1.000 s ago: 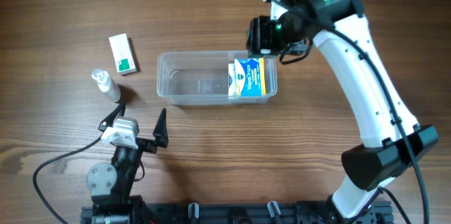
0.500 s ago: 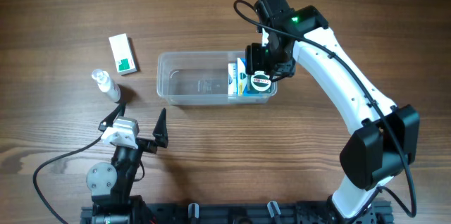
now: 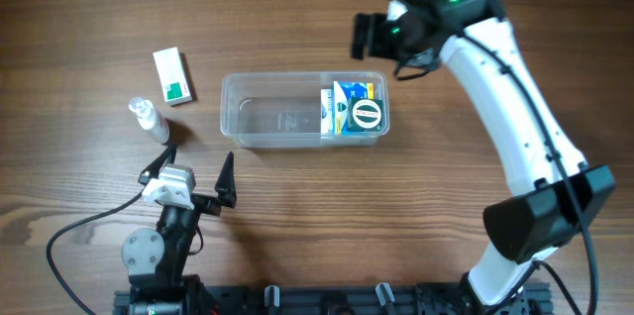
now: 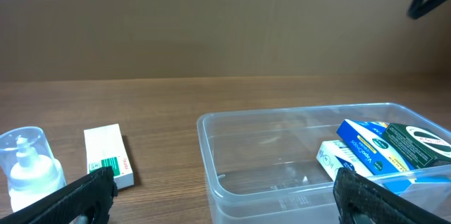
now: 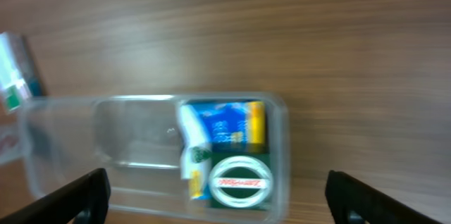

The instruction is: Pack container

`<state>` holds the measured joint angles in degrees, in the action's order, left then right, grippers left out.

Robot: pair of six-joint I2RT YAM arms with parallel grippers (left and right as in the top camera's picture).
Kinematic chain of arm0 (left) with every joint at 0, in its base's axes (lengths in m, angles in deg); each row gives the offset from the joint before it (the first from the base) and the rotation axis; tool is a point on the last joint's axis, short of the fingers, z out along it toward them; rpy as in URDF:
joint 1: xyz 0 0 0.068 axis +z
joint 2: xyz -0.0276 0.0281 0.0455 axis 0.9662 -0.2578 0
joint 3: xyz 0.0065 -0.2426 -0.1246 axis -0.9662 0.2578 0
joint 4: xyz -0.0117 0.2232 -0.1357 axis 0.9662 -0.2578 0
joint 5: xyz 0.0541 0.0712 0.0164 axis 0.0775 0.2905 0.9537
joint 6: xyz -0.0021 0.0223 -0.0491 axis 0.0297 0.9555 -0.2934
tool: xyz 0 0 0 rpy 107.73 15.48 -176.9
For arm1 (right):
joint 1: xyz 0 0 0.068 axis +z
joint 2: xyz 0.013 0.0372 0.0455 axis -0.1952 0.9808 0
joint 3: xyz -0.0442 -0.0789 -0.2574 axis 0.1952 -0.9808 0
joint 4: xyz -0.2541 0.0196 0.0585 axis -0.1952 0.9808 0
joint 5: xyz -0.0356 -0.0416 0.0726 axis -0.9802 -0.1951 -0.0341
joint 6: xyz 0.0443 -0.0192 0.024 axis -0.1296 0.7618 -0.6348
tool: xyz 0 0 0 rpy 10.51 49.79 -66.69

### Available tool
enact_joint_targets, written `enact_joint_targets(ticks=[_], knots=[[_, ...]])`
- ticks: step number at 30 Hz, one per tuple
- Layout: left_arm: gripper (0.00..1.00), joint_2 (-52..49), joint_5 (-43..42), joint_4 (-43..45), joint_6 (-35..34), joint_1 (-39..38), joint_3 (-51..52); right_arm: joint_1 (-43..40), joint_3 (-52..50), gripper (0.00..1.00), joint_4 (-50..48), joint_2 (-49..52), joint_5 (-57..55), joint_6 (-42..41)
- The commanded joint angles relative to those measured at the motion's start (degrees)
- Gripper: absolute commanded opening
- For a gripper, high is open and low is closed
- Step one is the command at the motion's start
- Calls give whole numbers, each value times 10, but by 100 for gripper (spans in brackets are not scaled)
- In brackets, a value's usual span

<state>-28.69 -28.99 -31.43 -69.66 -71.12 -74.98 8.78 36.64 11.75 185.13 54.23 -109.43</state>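
The clear container [image 3: 267, 117] lies mid-table. At its right end a blue box [image 3: 342, 105] sits with a dark green box [image 3: 367, 114] bearing a round white logo on top. My right gripper [image 3: 378, 38] hovers open above the container's far right corner, holding nothing. In the right wrist view the container [image 5: 134, 132], blue box [image 5: 225, 122] and green box [image 5: 242, 182] lie below my open right gripper [image 5: 218, 192]. My left gripper [image 3: 193, 168] rests open near the front edge, facing the container [image 4: 282, 153], empty.
A white-and-green box [image 3: 172, 76] lies left of the container, and a small white pump bottle with a clear cap stands just in front of it. Both also show in the left wrist view, box [image 4: 107, 156] and bottle [image 4: 28, 171].
The right gripper went down into the container's right end, let go of the green box on top of the blue one, opened and rose back. The left arm has not moved.
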Motion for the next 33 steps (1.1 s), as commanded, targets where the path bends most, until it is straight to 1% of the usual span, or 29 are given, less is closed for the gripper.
enact_joint_targets(ticks=[1, 4, 7, 10, 12, 14, 16, 18, 22, 25, 27, 30, 32, 33], knots=[[100, 3, -7, -2, 9, 5, 2, -69, 19, 100, 49, -6, -81, -4], [100, 3, -7, -2, 9, 5, 2, -134, 19, 100, 73, -6, -105, -2], [100, 3, -7, -2, 9, 5, 2, -218, 17, 100, 72, -6, -107, 2], [100, 3, -7, -2, 9, 5, 2, -262, 17, 100, 65, -6, -108, 2], [100, 3, -7, -2, 9, 5, 2, -273, 16, 100, 52, -6, -111, 2], [100, 3, -7, -2, 9, 5, 2, -273, 6, 99, 33, -6, -146, 2], [100, 3, -7, -2, 9, 5, 2, -273, -25, 100, 2, -5, -185, 2], [100, 3, -7, -2, 9, 5, 2, -273, -64, 100, -24, -5, -186, 2], [100, 3, -7, -2, 9, 5, 2, -274, -81, 100, -59, -5, -187, 4], [100, 3, -7, -2, 9, 5, 2, -277, -89, 100, -120, -5, -183, 79], [100, 3, -7, -2, 9, 5, 2, -284, -89, 100, -142, -4, -151, 107], [100, 3, -7, -2, 9, 5, 2, -293, -89, 100, -162, -4, -143, 106], [100, 3, -7, -2, 9, 5, 2, -314, -89, 100, -188, -2, -130, 107], [100, 3, -7, -2, 9, 5, 2, -331, -89, 100, -196, 2, -106, 107]])
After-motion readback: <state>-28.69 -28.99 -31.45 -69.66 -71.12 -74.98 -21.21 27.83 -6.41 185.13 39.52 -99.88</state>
